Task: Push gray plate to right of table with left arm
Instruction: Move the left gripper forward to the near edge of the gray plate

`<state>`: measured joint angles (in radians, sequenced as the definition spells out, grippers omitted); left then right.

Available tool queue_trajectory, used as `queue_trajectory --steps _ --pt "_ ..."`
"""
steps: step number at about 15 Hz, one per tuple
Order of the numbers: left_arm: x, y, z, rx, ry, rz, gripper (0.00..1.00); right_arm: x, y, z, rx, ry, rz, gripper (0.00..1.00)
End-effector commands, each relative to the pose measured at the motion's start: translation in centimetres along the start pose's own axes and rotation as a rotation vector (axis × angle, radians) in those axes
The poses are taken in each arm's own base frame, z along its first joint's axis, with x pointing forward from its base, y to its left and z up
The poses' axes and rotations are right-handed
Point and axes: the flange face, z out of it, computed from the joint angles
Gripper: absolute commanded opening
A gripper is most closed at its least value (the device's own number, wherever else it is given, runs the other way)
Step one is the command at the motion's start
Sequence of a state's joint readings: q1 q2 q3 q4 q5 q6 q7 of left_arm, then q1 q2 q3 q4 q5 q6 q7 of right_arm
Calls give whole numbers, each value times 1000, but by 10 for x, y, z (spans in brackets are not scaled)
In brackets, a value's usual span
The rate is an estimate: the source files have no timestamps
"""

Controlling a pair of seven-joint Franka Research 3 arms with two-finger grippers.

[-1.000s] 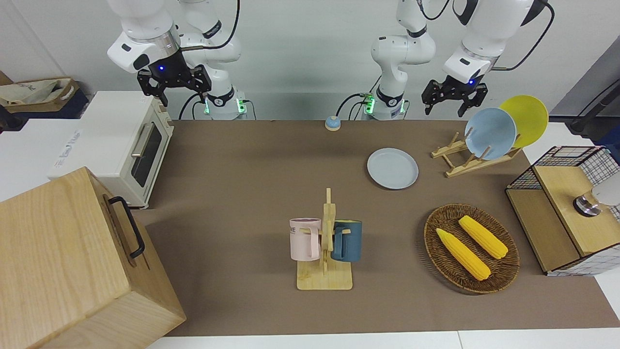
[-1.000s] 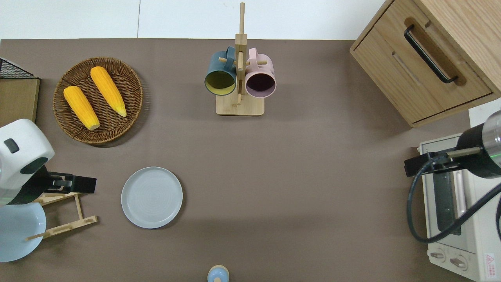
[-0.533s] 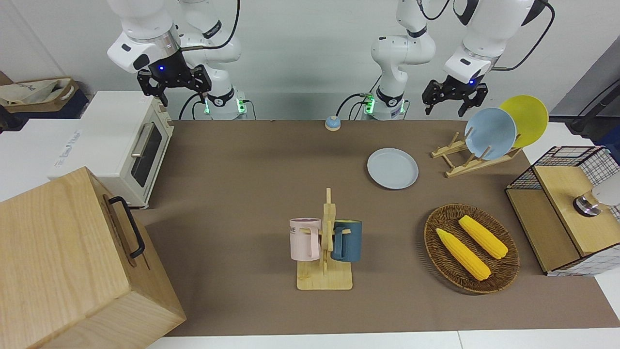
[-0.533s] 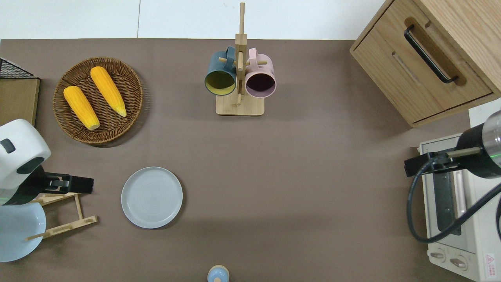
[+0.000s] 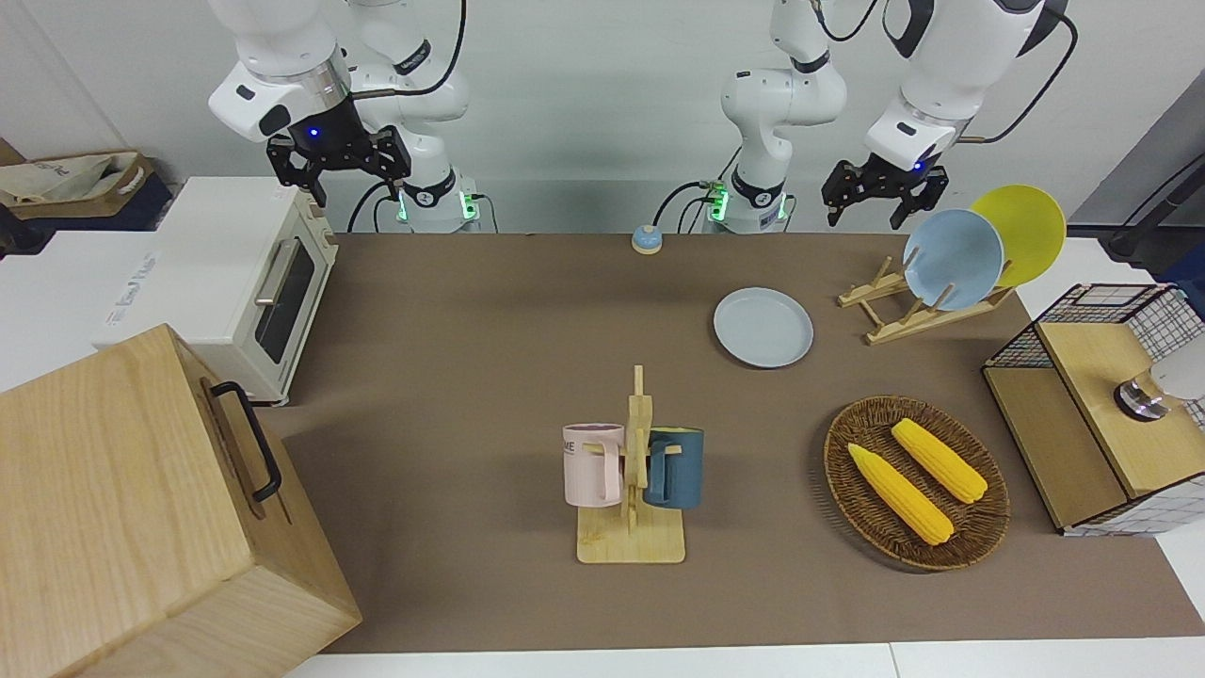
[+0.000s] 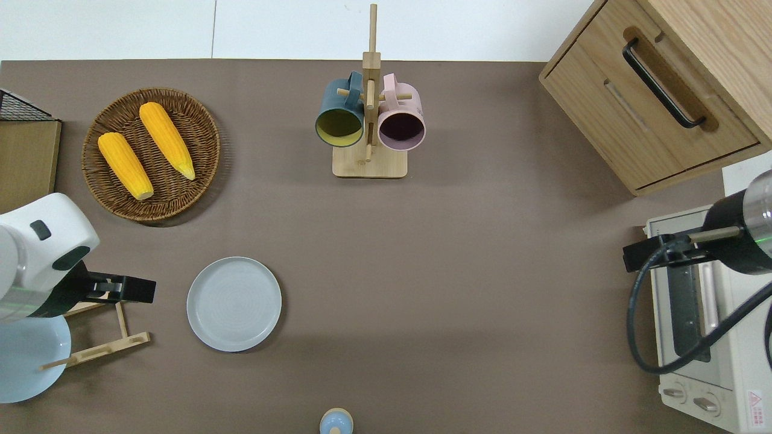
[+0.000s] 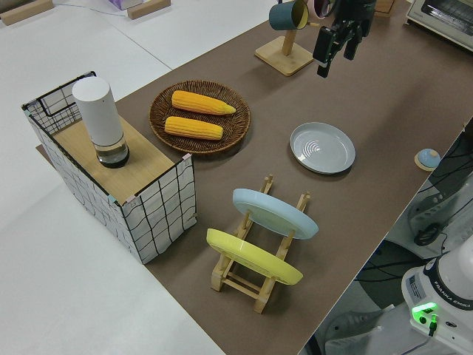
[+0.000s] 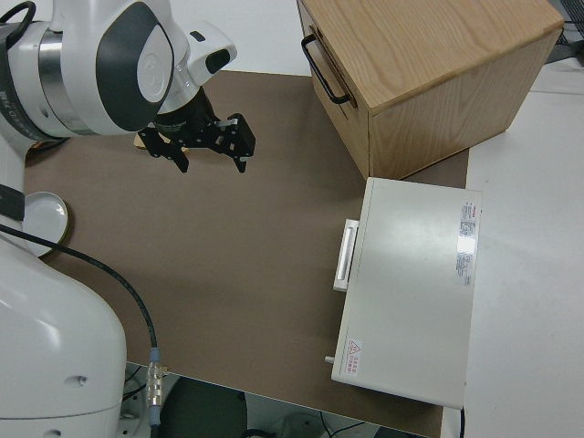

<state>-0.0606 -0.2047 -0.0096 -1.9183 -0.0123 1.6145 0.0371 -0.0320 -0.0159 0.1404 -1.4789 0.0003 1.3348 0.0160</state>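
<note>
Your left gripper [image 5: 881, 200] hung with its fingers spread and nothing between them, up in the air over the wooden plate rack [image 6: 99, 337], at the rack's end toward the gray plate [image 6: 234, 303]. The jaws pointed down and touched neither the rack nor the plate. You had the gray plate lying flat on the table [image 6: 458, 289], just beside the rack on the side toward the right arm's end, nearer to the robots than the wicker basket [image 6: 199, 129] and the mug stand [image 6: 369, 166], and apart from all of them. The rack carried a light-blue plate [image 5: 953, 259] and a yellow plate [image 5: 1026, 231], both leaning on edge, the yellow one toward the left arm's end. Two corn cobs [image 5: 899, 492] lay side by side in the basket, farther from the robots than the rack. At the left arm's end stood a wire-sided wooden box [image 5: 1092, 414] with a white cylinder [image 7: 99, 120] upright on its top. On the mug stand hung a dark blue mug [image 6: 339, 117] and a pink mug [image 6: 401, 123], one on each side of the post, roughly mid-table along its length and at the edge farthest from the robots. A small blue bell [image 5: 646, 239] sat at the table edge nearest the robots. Your right arm was parked, its gripper [image 8: 203, 146] with fingers spread and empty. At that end stood a white toaster oven [image 5: 240, 282] and a wooden cabinet [image 5: 141, 508] with a black handle.
</note>
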Motion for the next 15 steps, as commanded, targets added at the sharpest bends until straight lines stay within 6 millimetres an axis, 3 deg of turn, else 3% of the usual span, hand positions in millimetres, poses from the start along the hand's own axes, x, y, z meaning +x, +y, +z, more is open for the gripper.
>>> queue_trajectory --steps 1,8,15 --pt "-1 -1 31 8 13 -6 995 -3 1 -4 4 -4 15 983" --pt "-5 -17 92 2 49 -27 995 -3 1 -4 4 -4 15 983" --pt "-12 -19 147 4 99 -34 995 -3 1 -4 4 -4 13 983"
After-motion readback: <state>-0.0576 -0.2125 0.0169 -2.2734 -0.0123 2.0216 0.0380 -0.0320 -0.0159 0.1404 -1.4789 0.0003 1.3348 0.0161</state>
